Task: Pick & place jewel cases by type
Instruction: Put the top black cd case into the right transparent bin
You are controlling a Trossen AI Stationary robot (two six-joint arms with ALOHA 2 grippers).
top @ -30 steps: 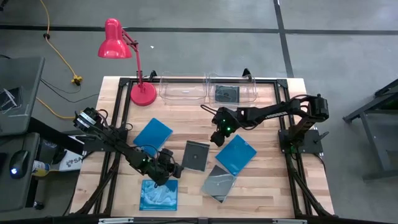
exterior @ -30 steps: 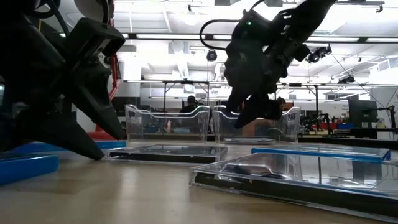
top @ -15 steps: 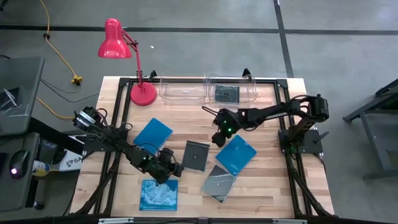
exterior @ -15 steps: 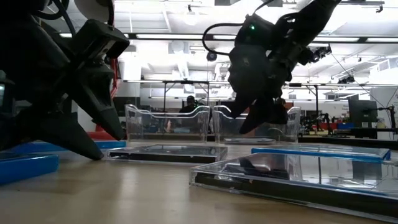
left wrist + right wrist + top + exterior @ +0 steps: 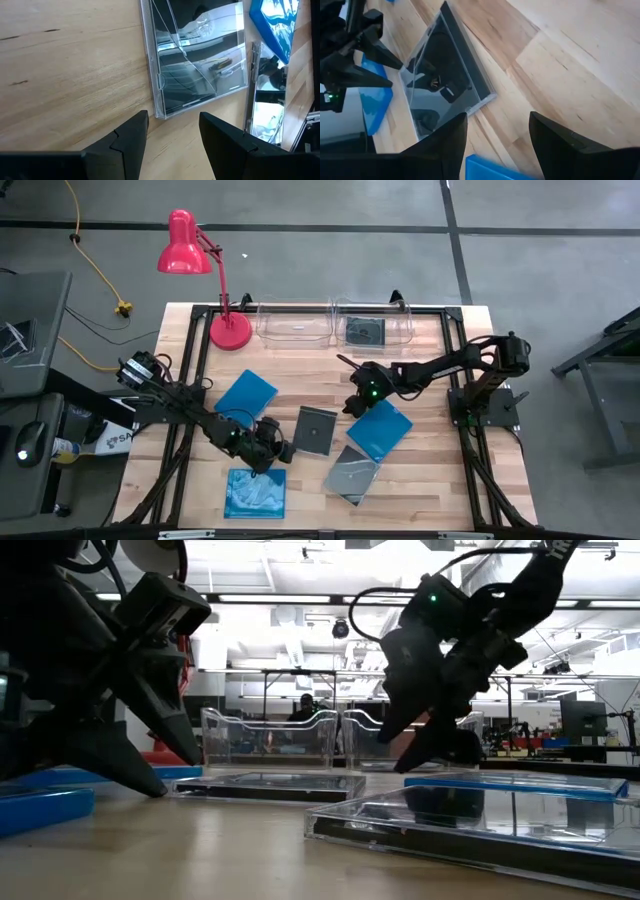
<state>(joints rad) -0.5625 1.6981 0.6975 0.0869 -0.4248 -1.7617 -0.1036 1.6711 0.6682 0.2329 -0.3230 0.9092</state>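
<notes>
A dark jewel case [image 5: 315, 430] lies flat mid-table; in the left wrist view this dark case [image 5: 197, 65] is just ahead of my open left gripper [image 5: 172, 132]. That left gripper [image 5: 284, 450] sits low beside the case's left edge, touching nothing. My right gripper [image 5: 351, 410] hovers open between this case and a blue case [image 5: 380, 430]; its wrist view shows the dark case [image 5: 445, 85] beyond my open right gripper [image 5: 497, 135]. A second dark case [image 5: 352, 475] lies near the front. Two more blue cases [image 5: 246, 397], [image 5: 255, 493] lie at the left.
Two clear bins [image 5: 293, 323], [image 5: 390, 330] stand along the far edge; the right one holds a dark case [image 5: 365, 330]. A red desk lamp [image 5: 228, 330] stands at the far left corner. Bare wood shows between the bins and the cases.
My right gripper has come down and a little toward the table's right edge, nearer the blue case, rolling about its own axis; its fingers stay open. The cases lie as before.
</notes>
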